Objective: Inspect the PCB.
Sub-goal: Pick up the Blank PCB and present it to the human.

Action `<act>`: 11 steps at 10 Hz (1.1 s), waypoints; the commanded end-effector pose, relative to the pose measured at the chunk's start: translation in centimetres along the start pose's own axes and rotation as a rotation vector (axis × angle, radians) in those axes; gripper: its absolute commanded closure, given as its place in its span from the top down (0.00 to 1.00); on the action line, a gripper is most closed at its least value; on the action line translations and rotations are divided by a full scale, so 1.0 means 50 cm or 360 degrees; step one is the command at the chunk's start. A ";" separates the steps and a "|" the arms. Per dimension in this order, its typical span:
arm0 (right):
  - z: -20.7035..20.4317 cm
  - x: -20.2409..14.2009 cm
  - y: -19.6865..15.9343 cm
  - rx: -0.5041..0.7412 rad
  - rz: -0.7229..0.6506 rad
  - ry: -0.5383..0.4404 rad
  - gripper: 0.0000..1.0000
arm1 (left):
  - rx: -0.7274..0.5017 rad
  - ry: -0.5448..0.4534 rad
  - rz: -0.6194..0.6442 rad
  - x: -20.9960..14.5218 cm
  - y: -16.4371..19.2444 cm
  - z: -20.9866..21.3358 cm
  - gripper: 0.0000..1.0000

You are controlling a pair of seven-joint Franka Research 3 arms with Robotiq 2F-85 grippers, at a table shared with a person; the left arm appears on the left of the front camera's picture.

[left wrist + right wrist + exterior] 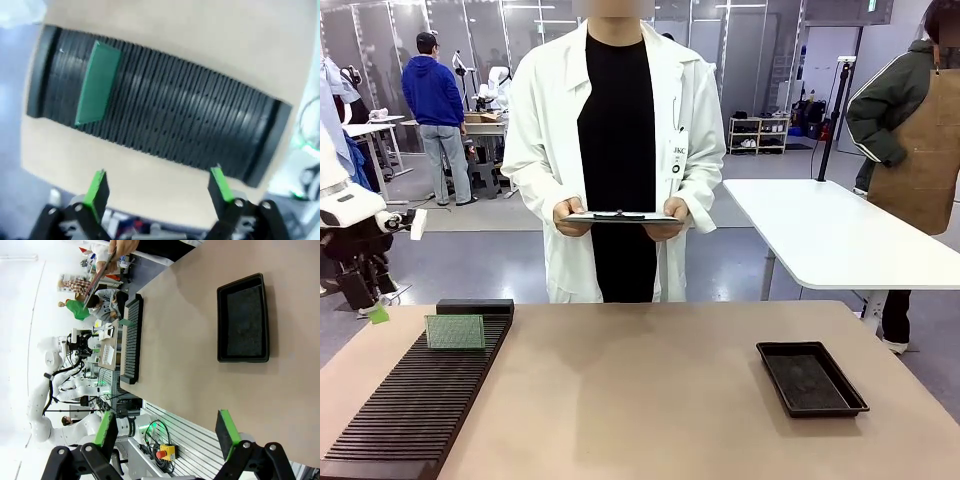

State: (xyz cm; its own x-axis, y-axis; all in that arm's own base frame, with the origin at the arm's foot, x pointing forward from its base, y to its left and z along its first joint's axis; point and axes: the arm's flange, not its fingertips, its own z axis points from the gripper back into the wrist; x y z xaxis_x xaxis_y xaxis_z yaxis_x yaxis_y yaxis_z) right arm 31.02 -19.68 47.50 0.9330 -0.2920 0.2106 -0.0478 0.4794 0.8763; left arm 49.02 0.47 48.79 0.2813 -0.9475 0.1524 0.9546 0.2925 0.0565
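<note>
A person (620,140) in a white lab coat stands at the far side of a tan table (650,390), both hands (570,217) grasping a clipboard (620,216) held level at waist height. The PCB (455,331) stands upright on edge in a groove of a long black slotted rack (415,410) on the robot's left side of the table. It sits near the rack's far end, just in front of the raised end block, and nothing grips it.

From the left wrist, the green board rises from the grooves close to one end of the rack. The left gripper (158,186) hangs near the table's edge with its green-padded fingers (97,187) spread wide and empty, well apart from the board. In the front view that arm shows at the picture's left edge, beside the table rather than over it.

A shallow black tray (810,378) lies flat on the table's right side. The right gripper (166,432) hovers off the near edge of the table with its jaws parted wide, holding nothing, and the tray lies well ahead of it. From this wrist the rack and the small green board show farther off across the tabletop.
</note>
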 end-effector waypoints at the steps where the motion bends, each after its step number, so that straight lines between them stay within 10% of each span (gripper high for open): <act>1: 0.003 -0.002 0.003 -0.0012 -0.0005 0.0012 1.00 | -0.0140 0.0038 -0.0344 0.003 0.094 0.004 1.00; 3: 0.003 -0.002 0.003 -0.0012 -0.0005 0.0012 1.00 | -0.0260 0.0054 -0.0593 0.006 0.140 -0.025 1.00; 11: 0.003 -0.002 0.003 -0.0012 -0.0005 0.0012 1.00 | -0.0349 0.0212 -0.0375 0.072 0.251 -0.178 1.00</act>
State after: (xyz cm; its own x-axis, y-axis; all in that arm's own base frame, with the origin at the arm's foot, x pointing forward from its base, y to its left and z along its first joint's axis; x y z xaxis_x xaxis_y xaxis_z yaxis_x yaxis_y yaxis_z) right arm 31.03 -19.68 47.49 0.9331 -0.2918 0.2102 -0.0475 0.4795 0.8763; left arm 62.00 -0.49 41.23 0.0410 -0.9973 0.0612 0.9916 0.0331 -0.1253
